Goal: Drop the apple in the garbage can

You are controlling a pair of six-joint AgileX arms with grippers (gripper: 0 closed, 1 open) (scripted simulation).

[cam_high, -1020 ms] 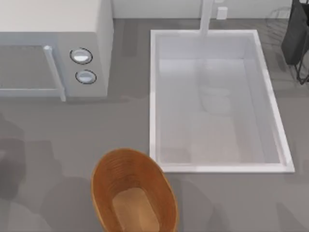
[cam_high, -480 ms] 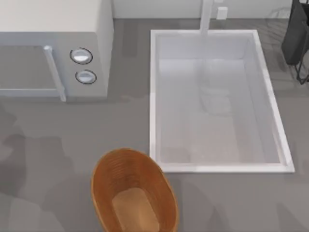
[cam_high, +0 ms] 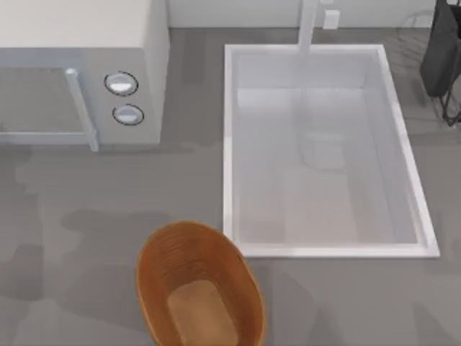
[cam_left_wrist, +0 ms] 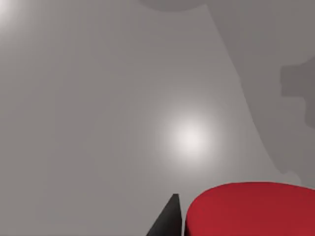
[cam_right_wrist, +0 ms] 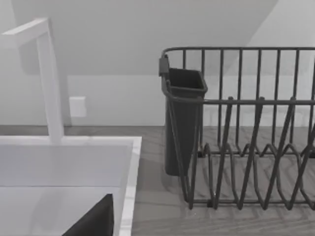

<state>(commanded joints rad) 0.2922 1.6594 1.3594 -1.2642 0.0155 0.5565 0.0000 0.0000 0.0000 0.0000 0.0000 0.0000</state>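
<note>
The red apple [cam_left_wrist: 251, 209] sits close up in the left wrist view, high over bare grey counter. One dark fingertip [cam_left_wrist: 167, 221] of my left gripper [cam_left_wrist: 236, 227] presses against its side; the other finger is hidden behind the fruit. The garbage can [cam_high: 198, 288], an orange-brown oval bin with ribbed walls and a lighter bottom, stands at the table's front, left of centre, and holds nothing. In the right wrist view a dark finger [cam_right_wrist: 93, 221] of my right gripper hangs over the sink's corner, near the back right.
A white rectangular sink [cam_high: 229, 144] with a faucet [cam_high: 308, 25] fills the centre right. A microwave [cam_high: 79, 72] stands at the back left. A dark wire dish rack [cam_right_wrist: 236, 128] with a cutlery cup [cam_right_wrist: 183, 118] stands at the back right.
Soft shadows on the grey counter left of the garbage can have spread rightward toward it. The can, the sink and the microwave have not moved.
</note>
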